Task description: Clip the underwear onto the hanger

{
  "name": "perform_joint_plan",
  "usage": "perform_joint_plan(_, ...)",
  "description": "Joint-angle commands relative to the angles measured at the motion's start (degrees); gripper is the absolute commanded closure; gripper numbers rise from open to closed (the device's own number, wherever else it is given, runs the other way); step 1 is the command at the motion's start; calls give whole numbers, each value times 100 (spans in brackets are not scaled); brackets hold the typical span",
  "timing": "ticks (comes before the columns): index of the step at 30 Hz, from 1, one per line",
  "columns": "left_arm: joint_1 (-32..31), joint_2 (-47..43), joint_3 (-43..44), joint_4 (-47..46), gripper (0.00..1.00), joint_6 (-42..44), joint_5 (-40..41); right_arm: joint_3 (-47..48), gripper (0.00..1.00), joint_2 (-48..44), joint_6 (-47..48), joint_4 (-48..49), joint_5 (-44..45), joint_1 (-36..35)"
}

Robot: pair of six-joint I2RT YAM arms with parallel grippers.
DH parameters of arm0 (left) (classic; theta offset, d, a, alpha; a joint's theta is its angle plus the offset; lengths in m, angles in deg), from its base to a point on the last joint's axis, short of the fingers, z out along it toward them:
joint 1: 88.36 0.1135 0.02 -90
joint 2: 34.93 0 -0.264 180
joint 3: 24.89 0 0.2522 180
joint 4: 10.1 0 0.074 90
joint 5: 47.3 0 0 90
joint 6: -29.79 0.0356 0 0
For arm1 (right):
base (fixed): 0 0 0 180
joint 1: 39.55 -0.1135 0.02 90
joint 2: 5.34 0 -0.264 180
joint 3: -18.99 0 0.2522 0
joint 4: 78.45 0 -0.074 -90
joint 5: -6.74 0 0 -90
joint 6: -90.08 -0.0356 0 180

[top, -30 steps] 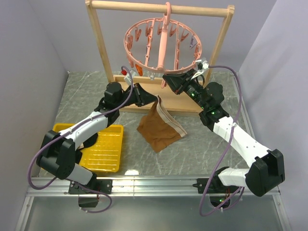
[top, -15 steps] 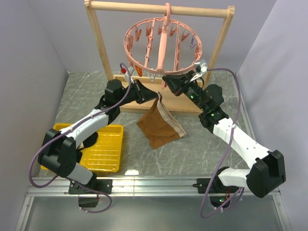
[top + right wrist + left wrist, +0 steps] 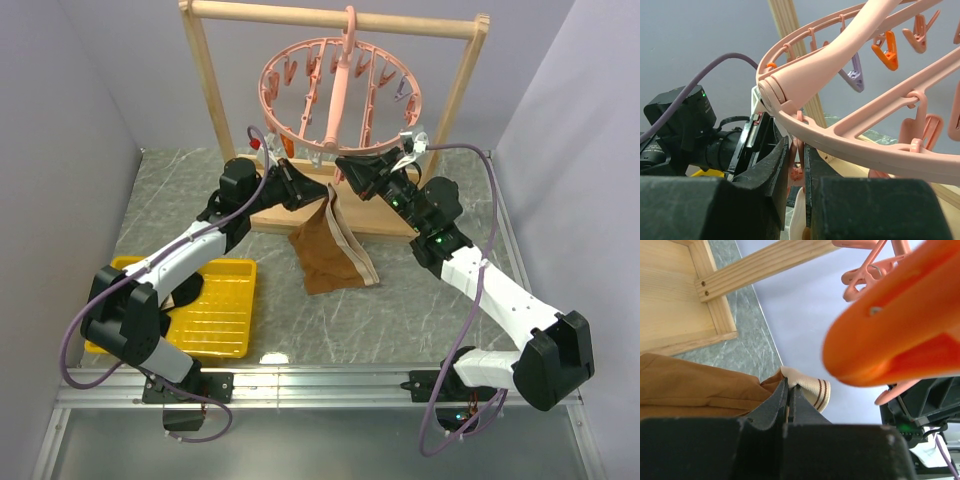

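The brown underwear point(image 3: 325, 255), beige striped waistband up, is lifted by one top corner just under the hanger point(image 3: 337, 100). The hanger is a tilted salmon-pink ring with dangling clips. The underwear's lower folds reach the bench point(image 3: 420, 300).

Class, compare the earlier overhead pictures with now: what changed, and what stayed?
The left gripper, shut on the underwear by its waistband, moved toward the hanger, lifting the fabric. The right gripper stayed pinching a clip; the yellow tray is unchanged.
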State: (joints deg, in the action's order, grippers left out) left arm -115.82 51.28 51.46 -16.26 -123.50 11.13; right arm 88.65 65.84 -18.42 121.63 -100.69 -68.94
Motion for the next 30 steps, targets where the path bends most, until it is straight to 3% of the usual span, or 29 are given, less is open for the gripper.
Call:
perform_joint_plan(1,-31,18,385,15,100,-175,134,-44,100,36,154,-423,-445,-243)
perform_joint_plan(30,-224,159,693,76,100,-535,116,53,100,283,576,-396,108,-489)
